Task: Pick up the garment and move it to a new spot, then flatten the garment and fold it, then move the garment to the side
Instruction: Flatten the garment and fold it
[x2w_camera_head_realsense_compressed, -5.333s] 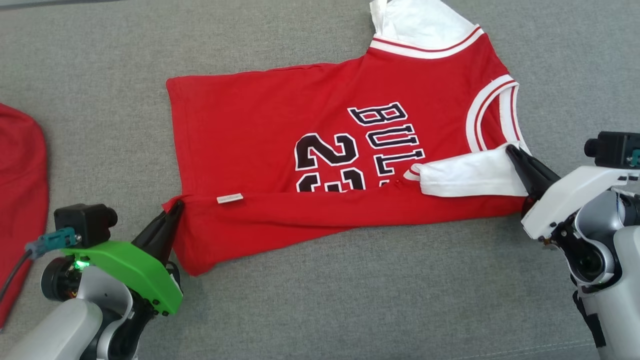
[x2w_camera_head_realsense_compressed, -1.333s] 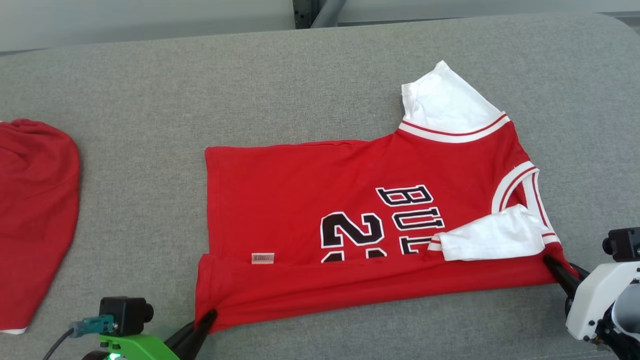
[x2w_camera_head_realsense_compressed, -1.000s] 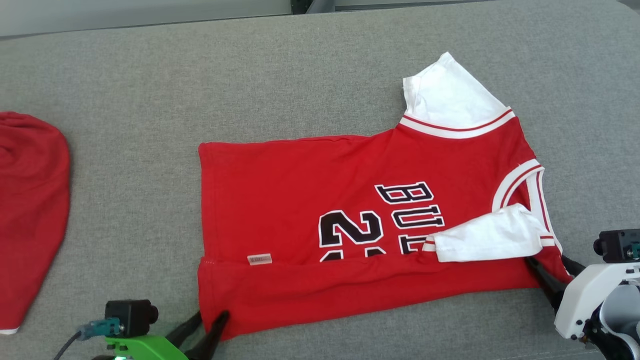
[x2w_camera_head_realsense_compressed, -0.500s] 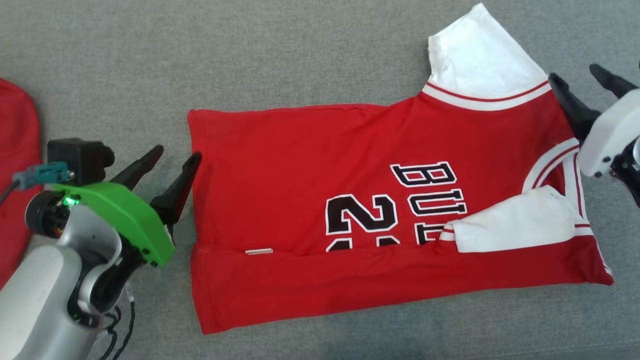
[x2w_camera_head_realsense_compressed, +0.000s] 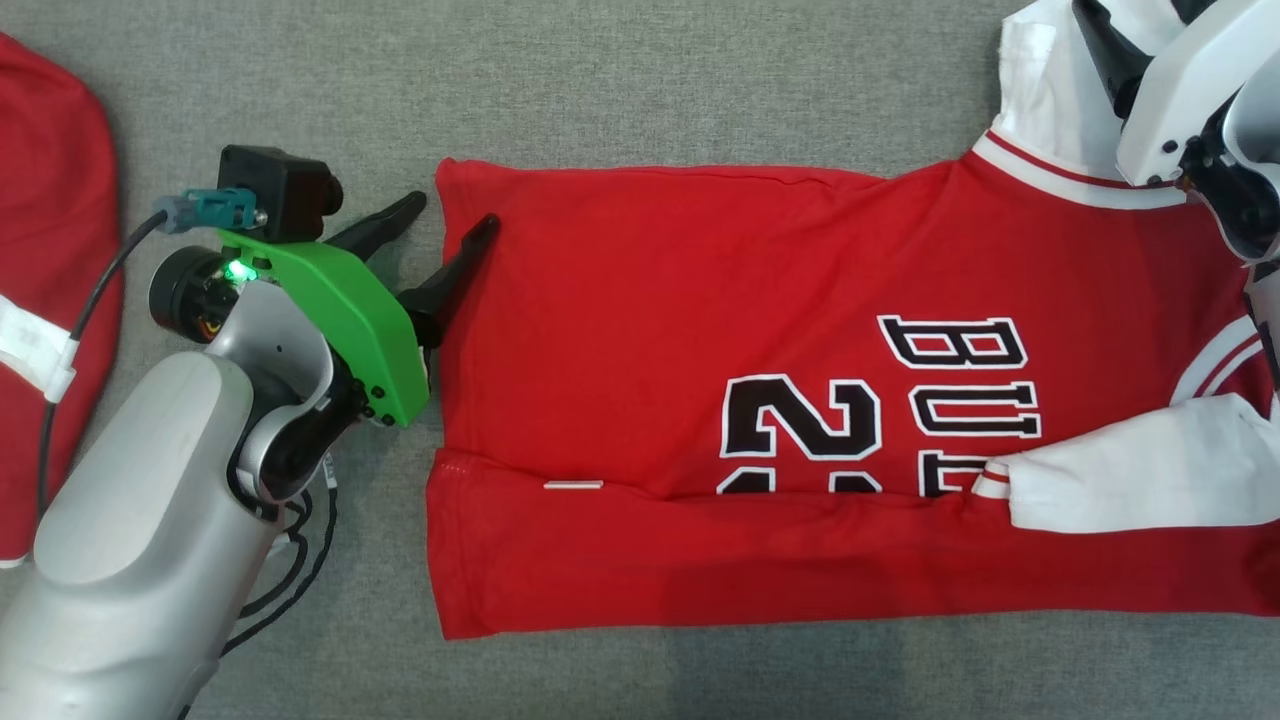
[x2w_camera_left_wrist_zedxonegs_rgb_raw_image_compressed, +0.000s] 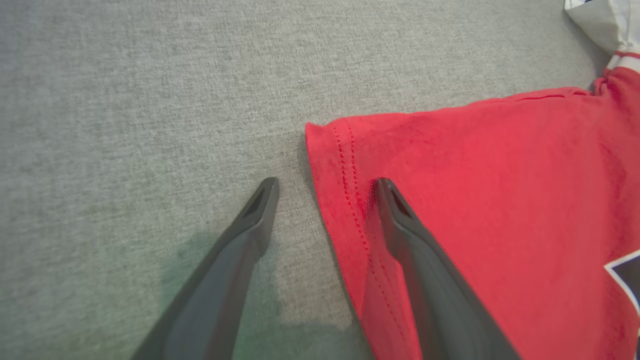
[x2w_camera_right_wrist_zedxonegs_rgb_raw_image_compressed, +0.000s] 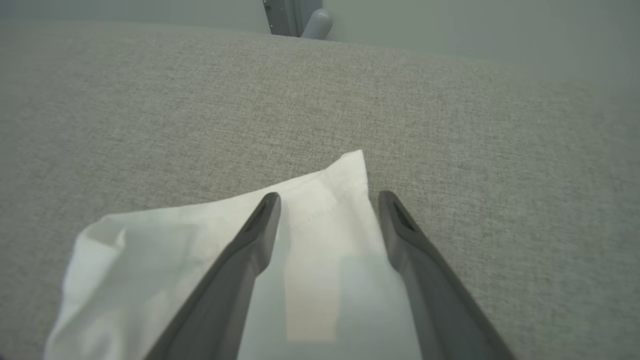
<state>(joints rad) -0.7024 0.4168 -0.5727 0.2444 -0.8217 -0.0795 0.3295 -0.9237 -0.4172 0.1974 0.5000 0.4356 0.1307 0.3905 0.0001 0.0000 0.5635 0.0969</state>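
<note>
Red jersey (x2w_camera_head_realsense_compressed: 700, 330), white sleeves, black lettering, flat on grey fabric, near edge folded over

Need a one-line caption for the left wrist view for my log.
Left tool open, straddling the hem edge of the red jersey where it meets the grey upholstery.

I've let go of the shirt's (x2w_camera_head_realsense_compressed: 700, 300) near edge on both sides. My left gripper (x2w_camera_left_wrist_zedxonegs_rgb_raw_image_compressed: 326, 182) is now spread with the hem (x2w_camera_left_wrist_zedxonegs_rgb_raw_image_compressed: 345, 200) between its fingers (x2w_camera_left_wrist_zedxonegs_rgb_raw_image_compressed: 425, 260). My right gripper (x2w_camera_right_wrist_zedxonegs_rgb_raw_image_compressed: 328, 196), also spread, has moved over the white sleeve (x2w_camera_right_wrist_zedxonegs_rgb_raw_image_compressed: 150, 250).
</note>
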